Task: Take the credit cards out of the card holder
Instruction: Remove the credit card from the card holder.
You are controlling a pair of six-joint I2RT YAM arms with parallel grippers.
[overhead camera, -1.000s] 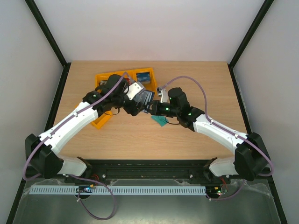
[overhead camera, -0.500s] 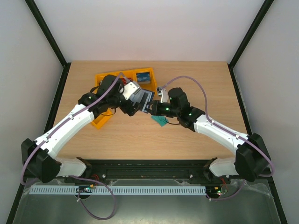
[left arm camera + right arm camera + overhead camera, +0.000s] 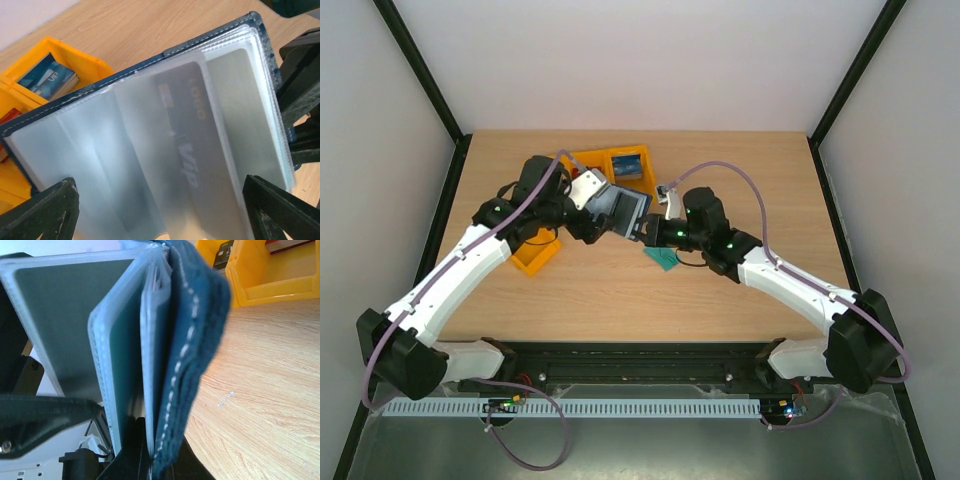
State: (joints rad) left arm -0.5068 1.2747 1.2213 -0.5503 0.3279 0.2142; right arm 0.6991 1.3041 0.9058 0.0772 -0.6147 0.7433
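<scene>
The card holder hangs open above the table between my two arms, navy outside with clear sleeves fanned out. One grey credit card printed "VIP" sits inside a sleeve; another dark card fills the outermost sleeve. My right gripper is shut on the holder's right edge, pinching the navy cover and some sleeves. My left gripper is open, its fingers straddling the sleeves without touching them. It sits just left of the holder.
An orange bin stands behind the holder and holds blue cards. A second orange bin lies under my left arm. A teal-green card rests on the wooden table under my right gripper.
My left arm has drawn back to the left and away from me, its jaws opening slightly wider. The holder's sleeves now show spread open. The right arm barely moved.
</scene>
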